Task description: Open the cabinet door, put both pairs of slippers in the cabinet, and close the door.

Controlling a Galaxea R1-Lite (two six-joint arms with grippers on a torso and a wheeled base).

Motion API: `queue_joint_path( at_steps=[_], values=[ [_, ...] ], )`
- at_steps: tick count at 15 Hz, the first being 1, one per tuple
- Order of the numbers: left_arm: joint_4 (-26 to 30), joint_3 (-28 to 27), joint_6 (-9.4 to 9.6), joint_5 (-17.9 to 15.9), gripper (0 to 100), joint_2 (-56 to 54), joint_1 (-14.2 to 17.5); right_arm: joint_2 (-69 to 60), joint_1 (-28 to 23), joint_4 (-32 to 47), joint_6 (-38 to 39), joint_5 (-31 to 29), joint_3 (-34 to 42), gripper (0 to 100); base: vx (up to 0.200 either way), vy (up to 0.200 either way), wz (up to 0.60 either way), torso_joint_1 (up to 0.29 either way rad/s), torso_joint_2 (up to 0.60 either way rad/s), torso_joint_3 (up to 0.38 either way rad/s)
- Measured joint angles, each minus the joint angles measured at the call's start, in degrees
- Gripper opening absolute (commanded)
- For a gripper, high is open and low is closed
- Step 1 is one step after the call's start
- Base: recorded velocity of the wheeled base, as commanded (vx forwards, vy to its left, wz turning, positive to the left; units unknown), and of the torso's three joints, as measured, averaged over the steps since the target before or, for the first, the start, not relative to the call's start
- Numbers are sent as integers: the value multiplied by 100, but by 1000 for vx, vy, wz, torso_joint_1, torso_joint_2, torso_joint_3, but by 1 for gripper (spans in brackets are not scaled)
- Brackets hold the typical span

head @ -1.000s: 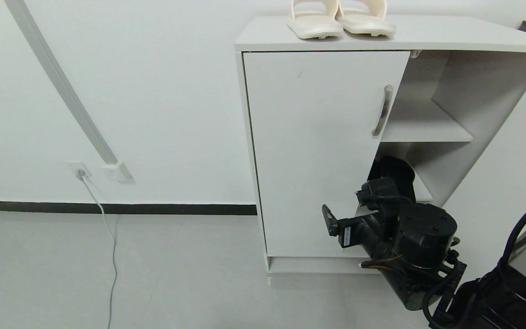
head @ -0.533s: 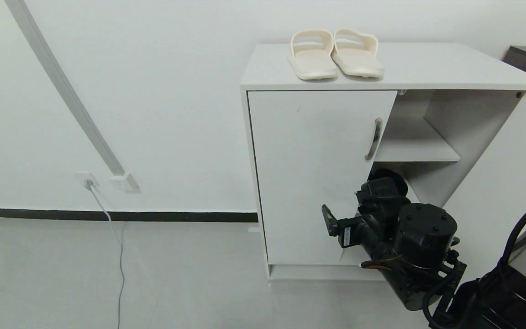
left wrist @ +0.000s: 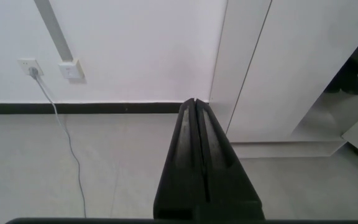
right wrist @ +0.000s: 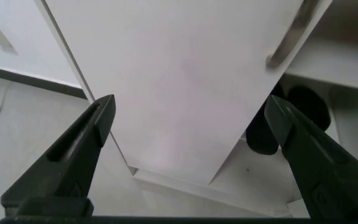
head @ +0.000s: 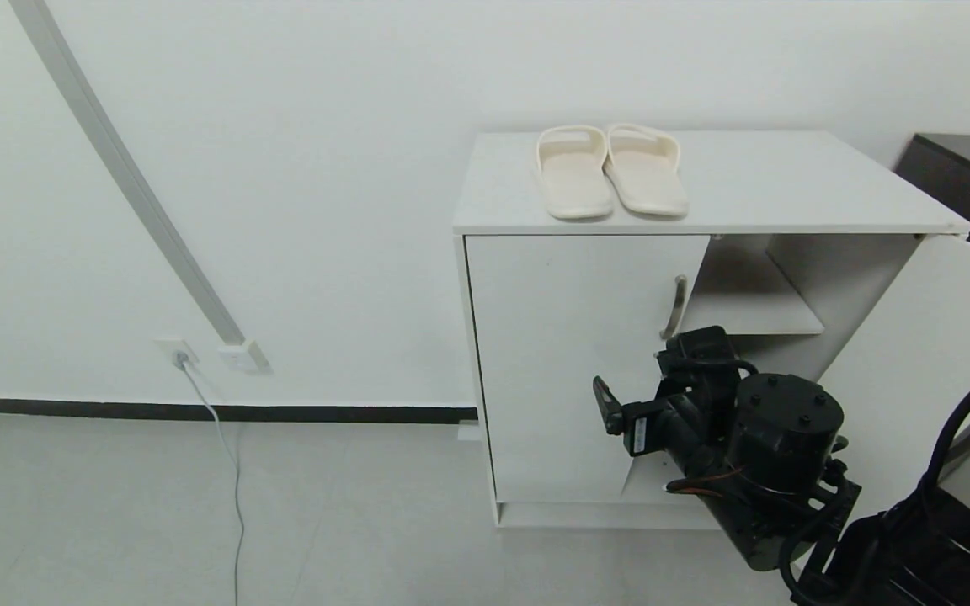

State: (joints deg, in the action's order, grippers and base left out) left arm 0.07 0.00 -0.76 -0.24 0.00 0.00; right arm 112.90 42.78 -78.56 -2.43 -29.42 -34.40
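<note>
A pair of cream slippers [head: 611,172] lies on top of the white cabinet [head: 788,185]. The cabinet's left door [head: 569,353] with its metal handle [head: 674,307] is shut, and the right door [head: 923,362] stands swung open. My right gripper [head: 649,387] hangs open in front of the left door's lower half, with nothing between its fingers [right wrist: 190,106]. Dark slippers [right wrist: 303,106] sit on the low shelf behind the door edge [left wrist: 353,74]. My left gripper [left wrist: 194,106] is shut on nothing, out over the floor left of the cabinet.
An upper shelf [head: 754,316] shows inside the open compartment. A wall socket with a cable [head: 178,353] and a slanting conduit [head: 114,160] are on the wall at left. A dark piece of furniture [head: 965,177] stands right of the cabinet. Bare floor lies at left.
The head camera has shifted, so the cabinet sits lower in the picture and more of its top shows. Against the door, my right gripper now looks higher, hiding the dark slippers.
</note>
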Motion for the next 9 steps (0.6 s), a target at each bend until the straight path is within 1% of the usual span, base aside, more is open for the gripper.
queue_joint_path(
  at_steps=[5,9],
  values=[
    [-2,0,0,0,0,0,0,-2,0,0,0,2,4,100,0,0,0,222,-531,-315],
    [-5,0,-2,-2,0,0,0,-5,0,-5,0,0,15,100,0,0,0,250,-570,-327]
  ],
)
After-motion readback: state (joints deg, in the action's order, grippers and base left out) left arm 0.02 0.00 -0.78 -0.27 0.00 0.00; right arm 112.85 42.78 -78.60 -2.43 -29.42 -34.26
